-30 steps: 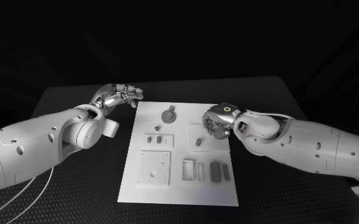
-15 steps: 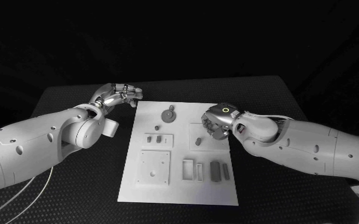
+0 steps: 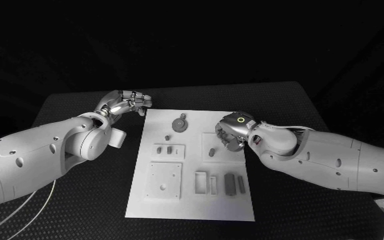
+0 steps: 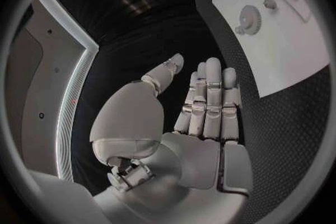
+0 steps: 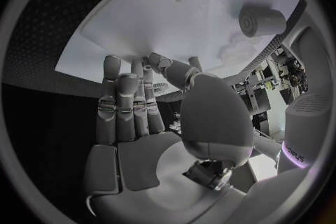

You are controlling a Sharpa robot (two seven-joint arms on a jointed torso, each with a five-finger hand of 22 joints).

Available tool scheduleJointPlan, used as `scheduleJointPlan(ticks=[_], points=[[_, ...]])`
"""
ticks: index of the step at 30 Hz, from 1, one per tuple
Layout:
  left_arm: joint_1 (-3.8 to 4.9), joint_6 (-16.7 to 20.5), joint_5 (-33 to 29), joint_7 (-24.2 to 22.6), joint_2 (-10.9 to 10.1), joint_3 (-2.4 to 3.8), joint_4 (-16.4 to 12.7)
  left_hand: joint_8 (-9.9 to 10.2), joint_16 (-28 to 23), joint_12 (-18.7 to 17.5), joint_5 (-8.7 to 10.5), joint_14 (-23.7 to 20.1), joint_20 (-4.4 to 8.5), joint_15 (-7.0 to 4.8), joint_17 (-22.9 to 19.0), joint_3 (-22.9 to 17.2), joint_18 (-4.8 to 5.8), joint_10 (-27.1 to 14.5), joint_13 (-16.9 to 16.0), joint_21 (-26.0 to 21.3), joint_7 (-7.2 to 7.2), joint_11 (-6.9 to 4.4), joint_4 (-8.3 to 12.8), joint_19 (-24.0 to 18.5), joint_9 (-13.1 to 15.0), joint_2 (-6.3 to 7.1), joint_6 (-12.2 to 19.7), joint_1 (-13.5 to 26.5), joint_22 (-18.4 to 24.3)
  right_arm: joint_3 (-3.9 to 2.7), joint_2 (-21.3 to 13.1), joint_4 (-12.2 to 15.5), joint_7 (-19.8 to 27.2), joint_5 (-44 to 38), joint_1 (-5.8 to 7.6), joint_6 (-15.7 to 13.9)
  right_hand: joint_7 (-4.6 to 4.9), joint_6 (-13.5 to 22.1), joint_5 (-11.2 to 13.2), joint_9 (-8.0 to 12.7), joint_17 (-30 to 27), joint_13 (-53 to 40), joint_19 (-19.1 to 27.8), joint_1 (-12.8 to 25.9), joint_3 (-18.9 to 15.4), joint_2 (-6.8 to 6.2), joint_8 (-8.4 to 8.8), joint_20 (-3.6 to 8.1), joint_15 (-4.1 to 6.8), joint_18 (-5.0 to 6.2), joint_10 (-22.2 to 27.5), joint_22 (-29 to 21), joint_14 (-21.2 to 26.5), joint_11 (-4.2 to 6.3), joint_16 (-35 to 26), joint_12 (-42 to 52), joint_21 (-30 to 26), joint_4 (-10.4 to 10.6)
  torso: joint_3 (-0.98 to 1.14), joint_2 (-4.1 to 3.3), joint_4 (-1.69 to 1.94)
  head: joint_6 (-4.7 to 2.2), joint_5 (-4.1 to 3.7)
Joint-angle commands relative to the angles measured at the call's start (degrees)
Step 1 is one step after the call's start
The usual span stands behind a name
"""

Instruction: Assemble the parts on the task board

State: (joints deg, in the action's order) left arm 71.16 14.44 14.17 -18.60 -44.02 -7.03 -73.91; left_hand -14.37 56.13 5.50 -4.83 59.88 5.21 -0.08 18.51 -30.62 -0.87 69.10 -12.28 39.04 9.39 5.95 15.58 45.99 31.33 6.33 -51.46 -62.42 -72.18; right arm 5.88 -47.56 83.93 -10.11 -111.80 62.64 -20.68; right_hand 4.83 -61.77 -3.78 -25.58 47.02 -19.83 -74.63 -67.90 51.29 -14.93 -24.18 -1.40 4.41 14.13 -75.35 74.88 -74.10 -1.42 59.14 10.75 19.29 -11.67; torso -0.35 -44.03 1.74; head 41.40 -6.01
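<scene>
1. The task board is laid in the middle of the black table, its long axis running away from the robot.
2. One round part is seen near the far edge; two dark bars lie flat near the right edge, pointing the same way.
3. The left hand, its fingers released, is held off the board's far left corner.
4. The right hand is held over the board's right side, its fingers curled, nothing grasped.

Lighting: dim overall; background black. Task board brightest area in head view, evenly lit, faint soft shadows beside its parts. Surface dark, texture barely legible. Wrist views: strong fisheye bending at rim, dark vignette frame. Left hand pale, mild sheen.
</scene>
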Motion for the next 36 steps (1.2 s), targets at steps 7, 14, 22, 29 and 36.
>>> scheduleJointPlan(ticks=[7, 14, 22, 29, 36], points=[[0.04, -0.05, -0.14, -0.28, 0.06, 0.05, 0.10, 0.42, -0.24, -0.26, -0.14, 0.42, 0.64, -0.08, 0.15, 0.27, -0.74, -0.26, 0.10, -0.31, 0.16, 0.03, -0.07, 0.34, -0.07, -0.09, 0.53, 0.44, -0.06, 0.07, -0.46, 1.08, 0.51, -0.72, -0.74, 1.46, -0.17, -0.61, 0.08, -0.16, -0.10, -0.65, -0.56, -0.32, 0.76, -0.38, -0.35, 0.12, 0.48, 0.87, -0.63, 0.18, -0.10, -0.03, 0.61, 0.16, 0.25, 0.23, -0.04, 0.00, 0.01, -0.16, 0.14], [0.04, -0.09, -0.15, -0.22, 0.13, 0.05, 0.31, 0.45, -0.24, -0.27, -0.14, 0.48, 0.64, -0.08, 0.20, 0.30, -0.76, -0.29, 0.10, -0.32, 0.19, 0.04, -0.10, 0.41, -0.07, -0.11, 0.61, 0.48, -0.08, -1.00, -0.71, 1.76, 0.97, 0.40, -0.61, 1.65, -0.20, -0.71, 0.25, -0.20, -0.14, -0.82, -0.68, -0.22, 0.90, -0.48, -0.33, 0.16, 0.51, 0.87, -0.72, 0.23, -0.12, 0.01, 0.78, 0.16, 0.27, 0.40, -0.04, -0.01, 0.01, -0.19, 0.17], [0.04, -0.08, -0.15, -0.17, 0.21, 0.05, 0.68, 0.47, -0.24, -0.27, -0.14, 0.53, 0.64, -0.08, 0.24, 0.32, -0.79, -0.30, 0.10, -0.33, 0.22, 0.04, -0.12, 0.48, -0.08, -0.13, 0.68, 0.52, -0.09, -1.79, -0.91, 2.28, 1.75, 1.87, 0.33, 2.40, -0.21, -0.76, 0.30, -0.23, -0.16, -0.92, -0.73, -0.11, 0.92, -0.51, -0.31, 0.17, 0.53, 0.87, -0.76, 0.25, -0.12, 0.03, 0.87, 0.14, 0.27, 0.51, -0.03, -0.02, -0.02, -0.26, 0.14], [0.04, -0.13, -0.16, -0.11, 0.25, 0.05, 0.85, 0.50, -0.23, -0.28, -0.14, 0.60, 0.65, -0.09, 0.30, 0.35, -0.81, -0.34, 0.11, -0.34, 0.25, 0.04, -0.13, 0.55, -0.09, -0.12, 0.76, 0.54, -0.10, -2.65, -1.58, 2.74, 3.00, 4.54, 0.78, 4.23, -0.20, -0.77, 0.30, -0.24, -0.17, -0.97, -0.74, -0.05, 0.92, -0.50, -0.29, 0.18, 0.53, 0.87, -0.75, 0.26, -0.11, 0.03, 0.91, 0.12, 0.26, 0.55, -0.01, -0.02, 0.04, -0.27, 0.13], [0.04, -0.09, -0.27, -0.04, 0.10, 0.05, 0.99, 0.52, -0.23, -0.29, -0.13, 0.65, 0.65, -0.09, 0.34, 0.37, -0.84, -0.38, 0.12, -0.35, 0.28, 0.04, -0.14, 0.62, -0.10, -0.11, 0.83, 0.57, -0.11, -4.21, -3.11, 5.37, 4.37, 10.47, 1.33, 4.77, -0.16, -0.66, -0.23, -0.29, -0.27, -1.20, -0.65, 0.24, 0.68, -0.21, -0.14, 0.20, 0.51, 0.87, -0.64, 0.34, 0.06, 0.01, 1.05, -0.04, 0.17, 0.52, -0.06, 0.02, -0.03, -0.46, 0.59]])
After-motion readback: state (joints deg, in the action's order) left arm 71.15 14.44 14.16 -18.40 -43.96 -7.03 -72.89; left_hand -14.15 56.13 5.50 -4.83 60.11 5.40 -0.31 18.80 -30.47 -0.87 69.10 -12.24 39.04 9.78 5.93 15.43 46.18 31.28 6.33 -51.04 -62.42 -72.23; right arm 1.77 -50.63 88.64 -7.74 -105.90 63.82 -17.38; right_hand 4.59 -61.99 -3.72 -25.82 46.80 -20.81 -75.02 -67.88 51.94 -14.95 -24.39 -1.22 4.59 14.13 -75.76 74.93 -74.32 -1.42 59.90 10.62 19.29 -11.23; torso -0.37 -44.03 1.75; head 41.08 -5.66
